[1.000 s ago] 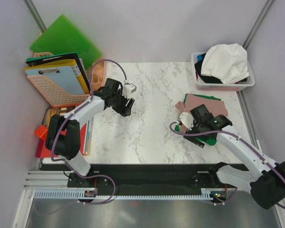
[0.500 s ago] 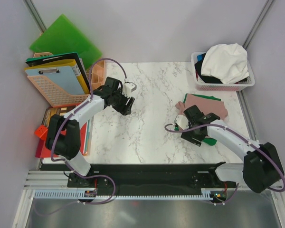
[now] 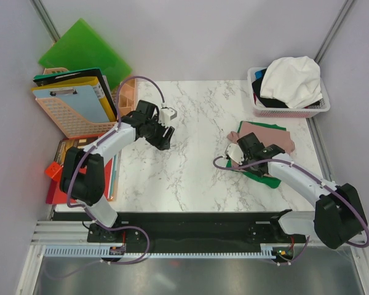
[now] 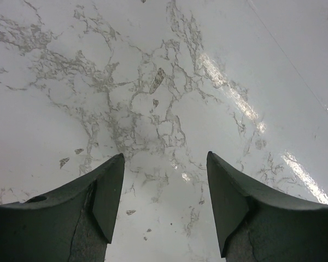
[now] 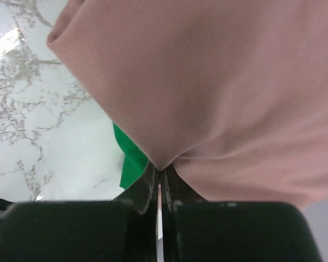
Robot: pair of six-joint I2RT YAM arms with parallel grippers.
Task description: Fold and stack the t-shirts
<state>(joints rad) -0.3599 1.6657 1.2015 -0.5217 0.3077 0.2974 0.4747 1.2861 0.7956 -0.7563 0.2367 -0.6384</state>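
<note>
A dusty pink t-shirt lies folded over a green t-shirt at the table's right side. My right gripper is shut on the pink shirt's near-left edge; in the right wrist view the pink cloth bunches into the closed gripper, with green cloth beneath. More t-shirts, a white one on top of dark ones, fill the basket at the back right. My left gripper hangs open over bare marble, holding nothing.
A pink rack with clipboards and folders stands at the back left, a green plastic board behind it. Red and green folders lie beside the table's left edge.
My right gripper closed on the pink shirt's edge and moved slightly down. The left arm stayed still.
</note>
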